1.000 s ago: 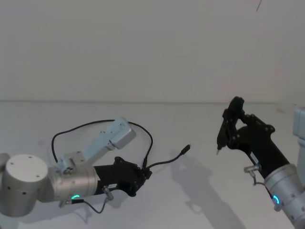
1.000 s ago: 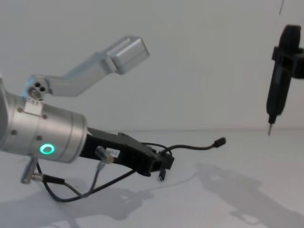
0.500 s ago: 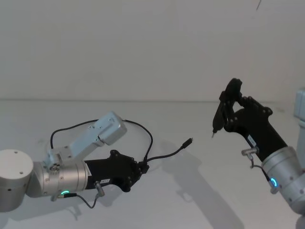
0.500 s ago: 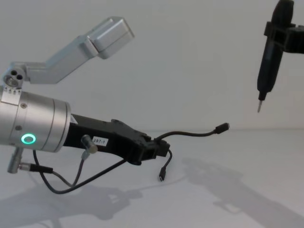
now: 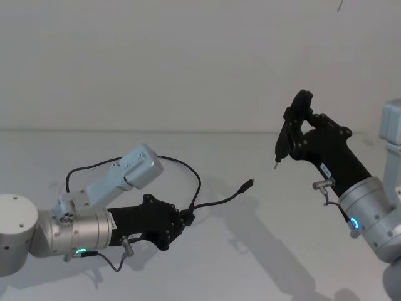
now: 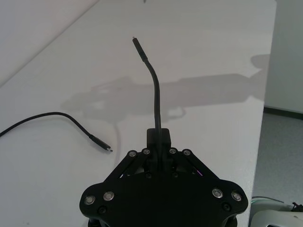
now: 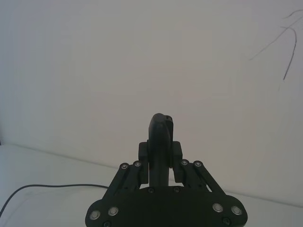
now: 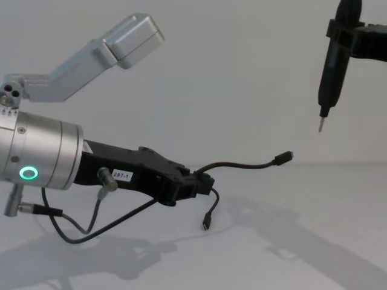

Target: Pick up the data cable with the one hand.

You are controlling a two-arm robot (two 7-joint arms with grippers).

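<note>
Head view: left gripper [image 5: 187, 217] sits low over the white counter [image 5: 282, 251]; right gripper [image 5: 294, 135] is raised, well apart from it on the right.
Left gripper: fingers pressed together on the data cable [image 5: 219, 202], pinching it a short way back from one end.
Data cable: off the counter where it is held; from the grip it bends up and forward in the air.
Front plug [image 8: 289, 156]: free in the air ahead of the left gripper, pointing toward the right arm's side.
Second plug [image 8: 206, 225]: lies on the counter near the left gripper, at the end of the cable that loops behind the arm.
Loop: in the head view more cable arcs back behind the left arm.
Right gripper: clamped on a slim black pen-like tool [image 8: 331, 66], tip down, high above the counter.
</note>
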